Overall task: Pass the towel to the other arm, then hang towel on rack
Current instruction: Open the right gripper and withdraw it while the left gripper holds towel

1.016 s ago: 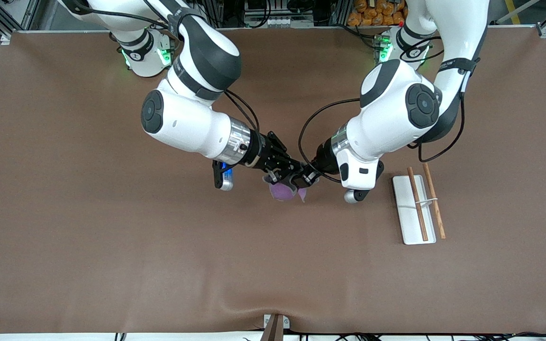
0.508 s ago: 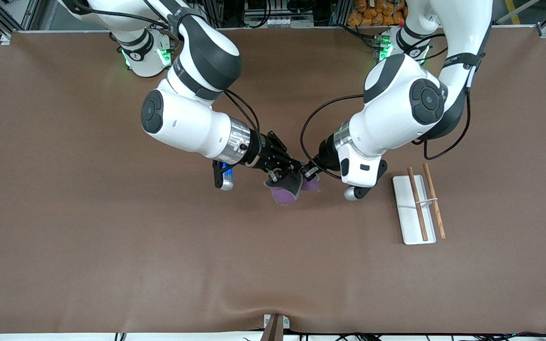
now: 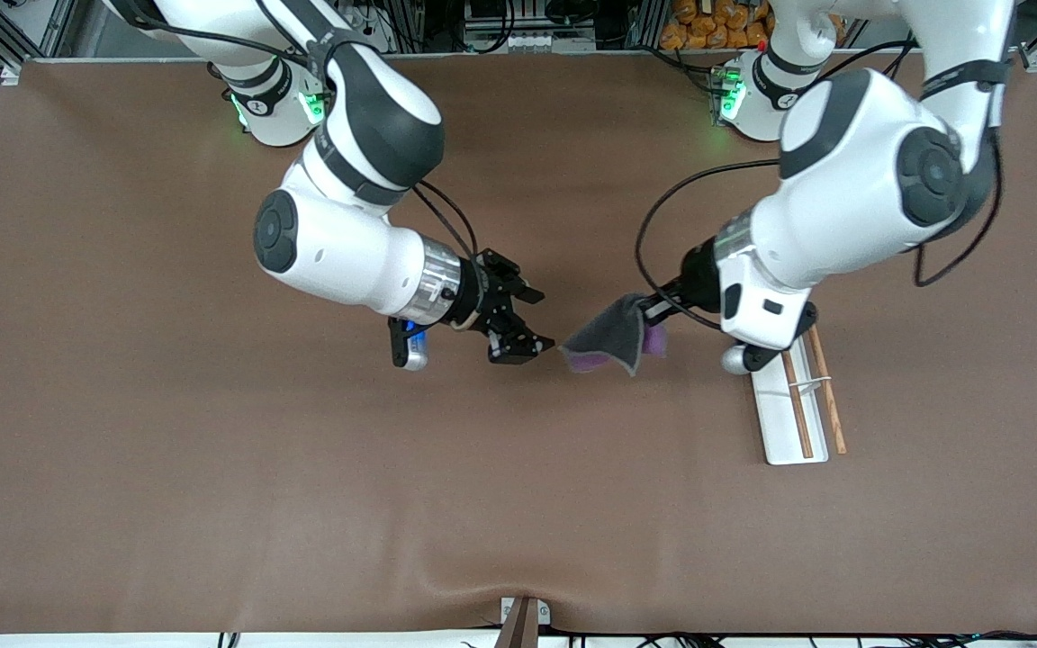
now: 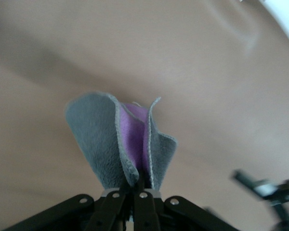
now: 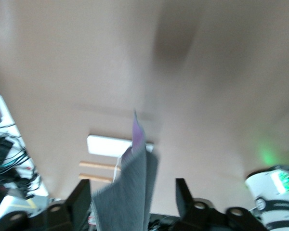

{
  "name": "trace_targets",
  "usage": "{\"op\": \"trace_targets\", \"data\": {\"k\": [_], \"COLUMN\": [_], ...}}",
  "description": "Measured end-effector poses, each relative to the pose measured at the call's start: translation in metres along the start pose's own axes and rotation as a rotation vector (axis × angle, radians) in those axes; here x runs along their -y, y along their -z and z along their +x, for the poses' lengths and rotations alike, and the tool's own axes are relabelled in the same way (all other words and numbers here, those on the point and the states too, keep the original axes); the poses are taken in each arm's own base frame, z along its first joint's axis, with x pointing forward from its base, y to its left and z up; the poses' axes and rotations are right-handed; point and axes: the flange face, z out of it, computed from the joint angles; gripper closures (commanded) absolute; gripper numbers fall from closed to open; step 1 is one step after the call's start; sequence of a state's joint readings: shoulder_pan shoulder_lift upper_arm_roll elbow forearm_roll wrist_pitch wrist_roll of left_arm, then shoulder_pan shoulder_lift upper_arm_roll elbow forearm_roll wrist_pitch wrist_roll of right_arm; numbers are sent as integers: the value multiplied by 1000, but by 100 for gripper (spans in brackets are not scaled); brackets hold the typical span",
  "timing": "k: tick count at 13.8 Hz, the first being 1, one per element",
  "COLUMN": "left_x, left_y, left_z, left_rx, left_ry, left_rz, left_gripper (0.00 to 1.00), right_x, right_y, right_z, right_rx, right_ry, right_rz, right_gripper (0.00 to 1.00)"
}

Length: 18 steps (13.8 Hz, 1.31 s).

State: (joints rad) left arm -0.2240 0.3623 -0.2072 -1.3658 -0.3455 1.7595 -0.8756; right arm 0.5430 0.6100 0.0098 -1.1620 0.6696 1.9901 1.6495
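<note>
Nearest the front camera we note the white rack (image 3: 784,409) with two wooden rails. Just above, over bare table, the left gripper (image 3: 653,311) pinches the towel (image 3: 607,338) (grey, purple inside) by one edge so it drapes freely; the right gripper (image 3: 518,320) hangs beside it, fingers spread, empty.

You have the towel (image 3: 610,337) hanging from the left gripper (image 3: 655,310) above the table (image 3: 212,468), between the right gripper (image 3: 521,324) and the rack (image 3: 775,414), apart from both.
</note>
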Motion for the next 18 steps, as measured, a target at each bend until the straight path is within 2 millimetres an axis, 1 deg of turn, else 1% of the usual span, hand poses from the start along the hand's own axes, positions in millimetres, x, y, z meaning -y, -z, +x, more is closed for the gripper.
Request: {"op": "trace_targets", "data": {"k": [1,3,4,6,8,9,12,14,16,18], "left_x": [11,28,36,51,61,64,85,99,110,121], "left_y": [1,0,-1,-8,-17,-22,-36,-51,-61,-64], "left_z": [8,23,31,46,52,54,70,79,85,92], "left_rx": [21,49,46,15,-2,-2,22,36,46,54], "left_ry": [-37,-108,-135,-191,-210,-208,-170,-146,-127,-106], "left_rz": [25,57,76,143,201,218,241,252,259,264], "left_gripper": [100,100,100,100,100,100,100,100,100,100], "right_x": [1,5,8,11,7,2,-12,-24,-40,-56], "right_y": [7,34,53,96,136,153,196,229,265,299], "right_z": [16,57,83,134,173,189,229,251,262,259], "right_rx": [-12,-17,-13,3,-8,-31,-103,-134,-181,-208], "right_ry": [36,105,136,226,344,405,590,710,826,906], "right_rz": [-43,-107,-128,-149,-175,-198,-266,-313,-377,-413], "right_gripper": [0,0,0,0,0,0,0,0,0,0]}}
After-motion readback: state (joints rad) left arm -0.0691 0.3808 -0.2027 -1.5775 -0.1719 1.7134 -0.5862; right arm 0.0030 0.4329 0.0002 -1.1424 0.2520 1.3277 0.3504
